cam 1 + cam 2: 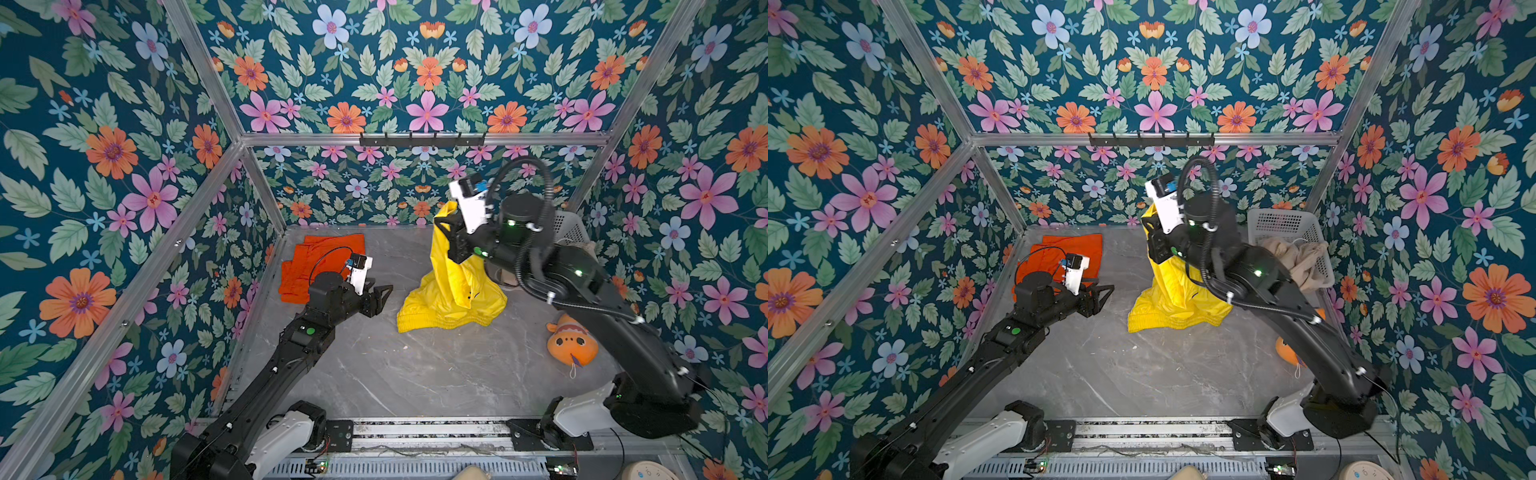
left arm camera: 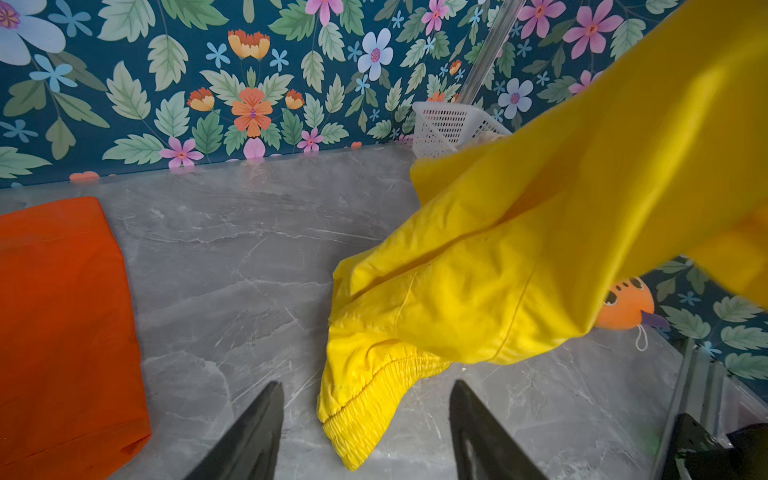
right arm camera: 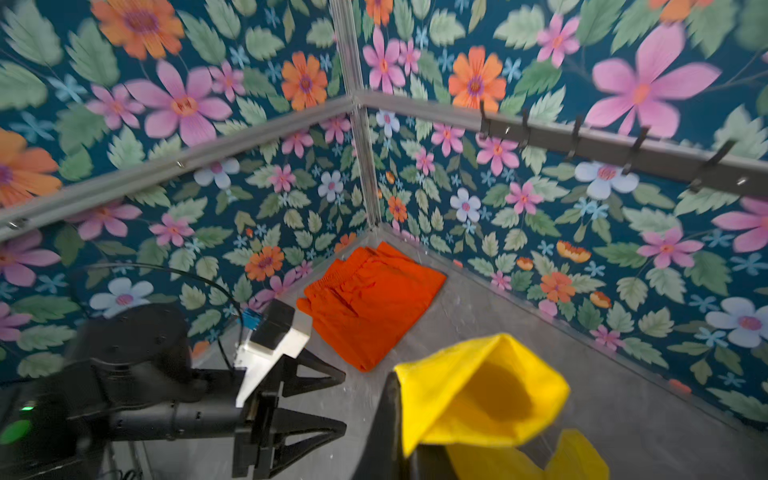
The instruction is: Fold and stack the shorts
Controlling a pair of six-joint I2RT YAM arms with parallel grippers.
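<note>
My right gripper point(image 1: 444, 227) is clamped on the top end of the yellow shorts point(image 1: 451, 291), held up; the waistband rests on the table point(image 1: 415, 374) near centre. My left gripper point(image 1: 380, 300) has its jaws apart and empty, at their 9 o'clock. Orange shorts point(image 1: 328, 255) lie folded at 10 o'clock. Beige shorts point(image 1: 1298, 257) sit in the basket point(image 1: 1281, 222) at 2 o'clock.
</note>
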